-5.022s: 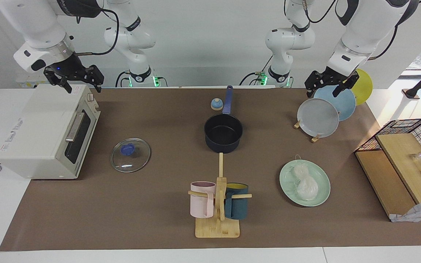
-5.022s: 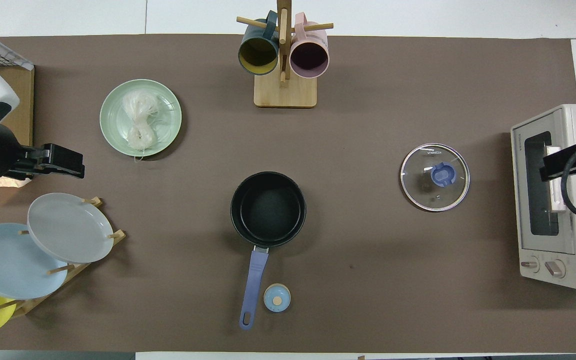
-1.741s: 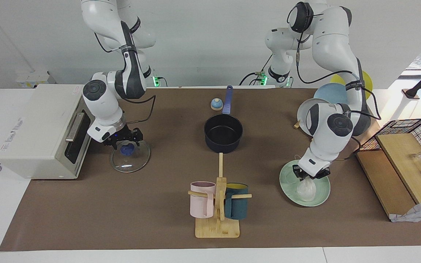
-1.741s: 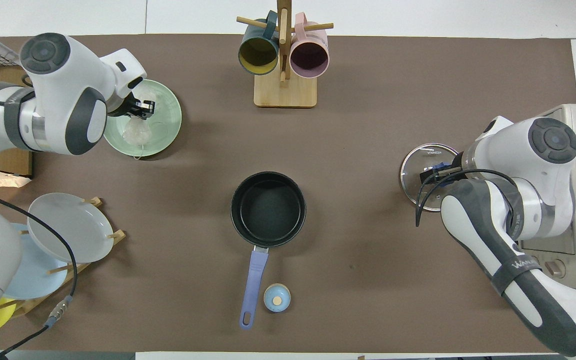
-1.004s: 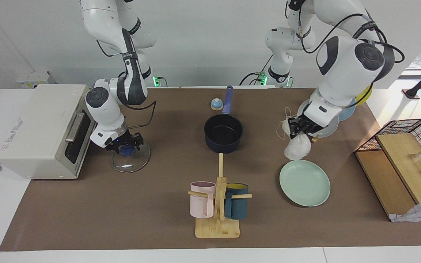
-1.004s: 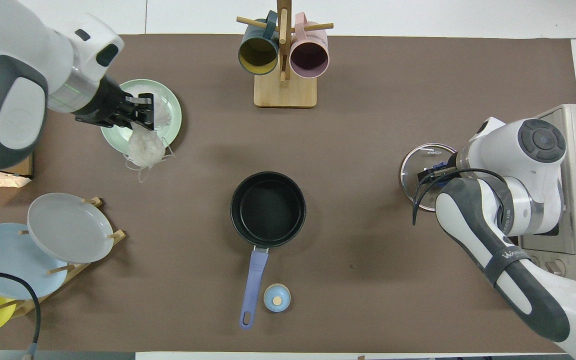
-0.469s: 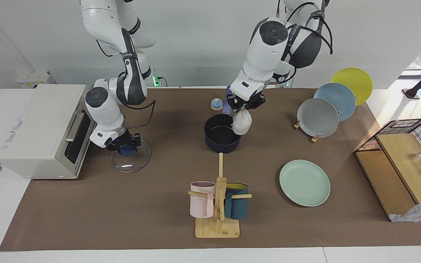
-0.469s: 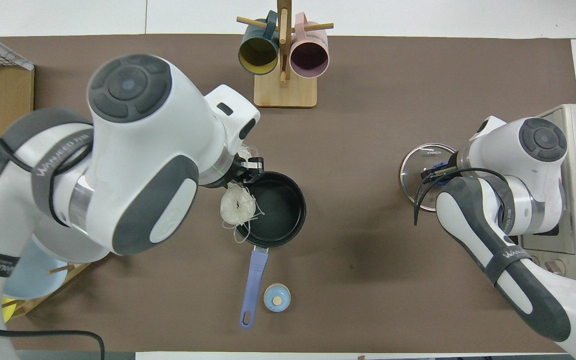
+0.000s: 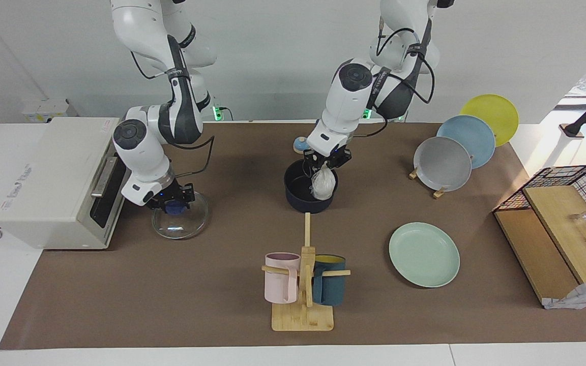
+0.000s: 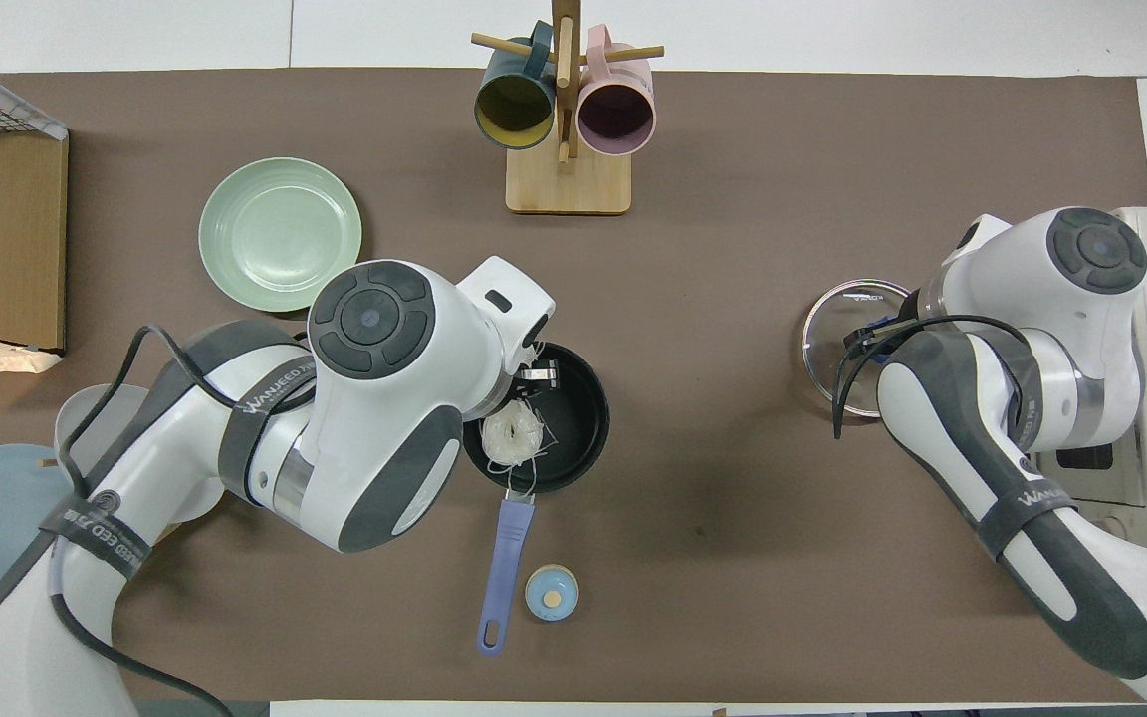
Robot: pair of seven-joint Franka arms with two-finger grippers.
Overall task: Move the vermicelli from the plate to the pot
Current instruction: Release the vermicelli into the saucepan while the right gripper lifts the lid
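Brown mat (image 9: 171, 284) — left pincer (image 9: 327, 161) gripping vermicelli (image 9: 322, 184) (over pot (image 9: 298, 195)), white wall (image 9: 272, 61)

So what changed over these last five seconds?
The left gripper took the vermicelli off the plate and carried it over the pot, where it hangs, still gripped. The right gripper came down onto the glass lid, now tilted up. Pot and plate stayed put.

My left gripper (image 9: 327, 161) is clamped, pointing down, forearm steeply bent; my right gripper (image 9: 172, 203) is low and clamped too.
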